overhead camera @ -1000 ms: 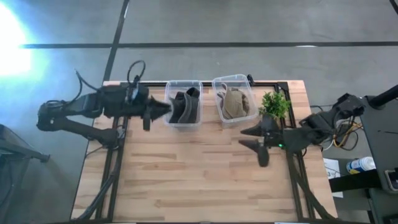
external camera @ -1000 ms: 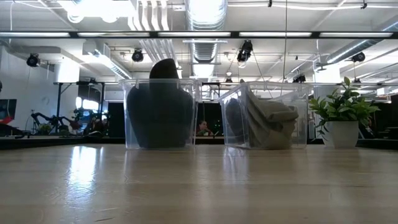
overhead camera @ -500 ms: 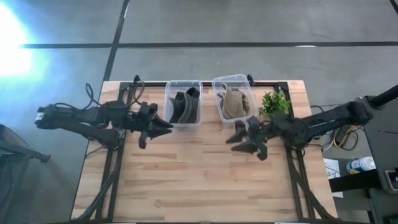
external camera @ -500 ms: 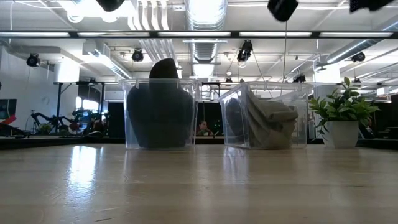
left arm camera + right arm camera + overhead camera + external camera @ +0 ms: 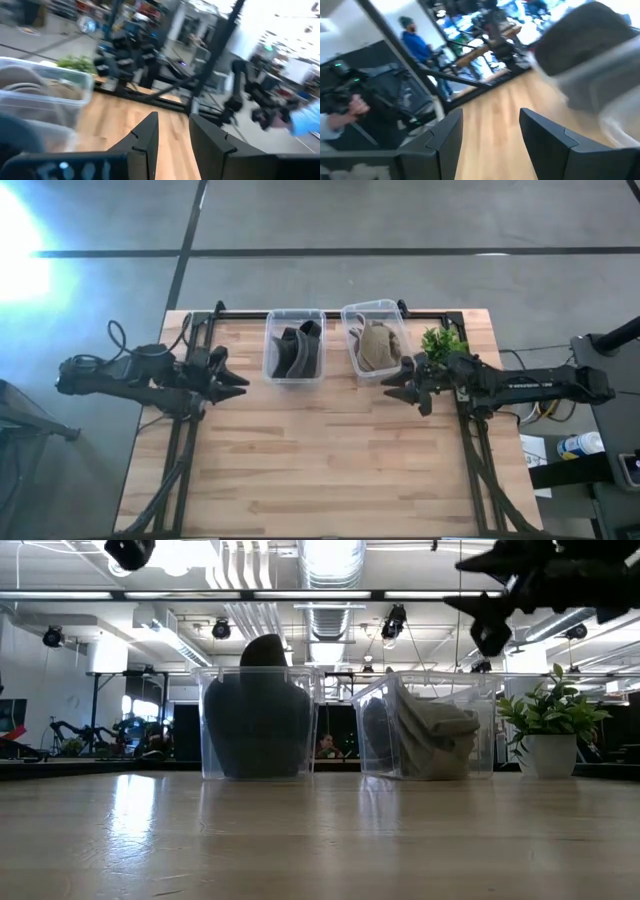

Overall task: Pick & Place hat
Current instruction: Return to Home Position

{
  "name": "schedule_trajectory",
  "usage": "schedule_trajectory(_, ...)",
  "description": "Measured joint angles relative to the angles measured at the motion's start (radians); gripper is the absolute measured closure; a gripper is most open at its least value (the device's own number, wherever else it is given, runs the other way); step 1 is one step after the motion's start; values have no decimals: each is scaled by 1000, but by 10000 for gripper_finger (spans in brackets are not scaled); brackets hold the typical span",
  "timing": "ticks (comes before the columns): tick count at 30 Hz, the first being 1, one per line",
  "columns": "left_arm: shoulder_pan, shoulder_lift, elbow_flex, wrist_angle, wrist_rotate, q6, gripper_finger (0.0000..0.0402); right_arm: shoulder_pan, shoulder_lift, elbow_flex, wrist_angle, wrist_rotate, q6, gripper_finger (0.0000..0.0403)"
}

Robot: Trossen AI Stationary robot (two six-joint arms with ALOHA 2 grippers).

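Observation:
Two clear bins stand side by side at the table's far edge. The left bin (image 5: 293, 347) holds a dark hat (image 5: 257, 712) that rises above its rim. The right bin (image 5: 373, 338) holds a crumpled tan hat (image 5: 428, 743). My left gripper (image 5: 238, 380) hovers open over the table, left of the dark hat's bin, fingers pointing right. In the left wrist view its open fingers (image 5: 172, 125) frame bare wood. My right gripper (image 5: 393, 386) hovers open just near of the tan hat's bin, high above the table (image 5: 482, 620).
A small potted plant (image 5: 442, 345) stands right of the tan hat's bin, close beside my right arm. Bare wooden tabletop (image 5: 320, 460) spreads over the near half. In the right wrist view a person in blue (image 5: 417, 45) stands in the room beyond the table.
My left gripper has drawn back from the dark hat's bin toward the table's left edge and a little nearer. My right arm has stretched out, carrying its gripper toward the tan hat's bin. Both grippers have dropped into the top of the low view. The hats have stayed put.

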Motion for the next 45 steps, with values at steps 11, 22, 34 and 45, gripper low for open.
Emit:
schedule_trajectory(11, 1, -131, -246, 183, -178, -55, 299, 42, -164, -127, -75, 138, 59, 211)
schedule_trajectory(22, 0, -158, -420, 190, -177, -211, 299, 48, -171, -204, -106, 191, 53, 211)
schedule_trajectory(34, 0, -160, -624, 189, -177, -210, 299, 50, -175, -255, -119, 190, 56, 211)
schedule_trajectory(45, 4, -272, -680, 243, -138, -204, 299, 63, -448, -298, -339, 188, 54, 211)
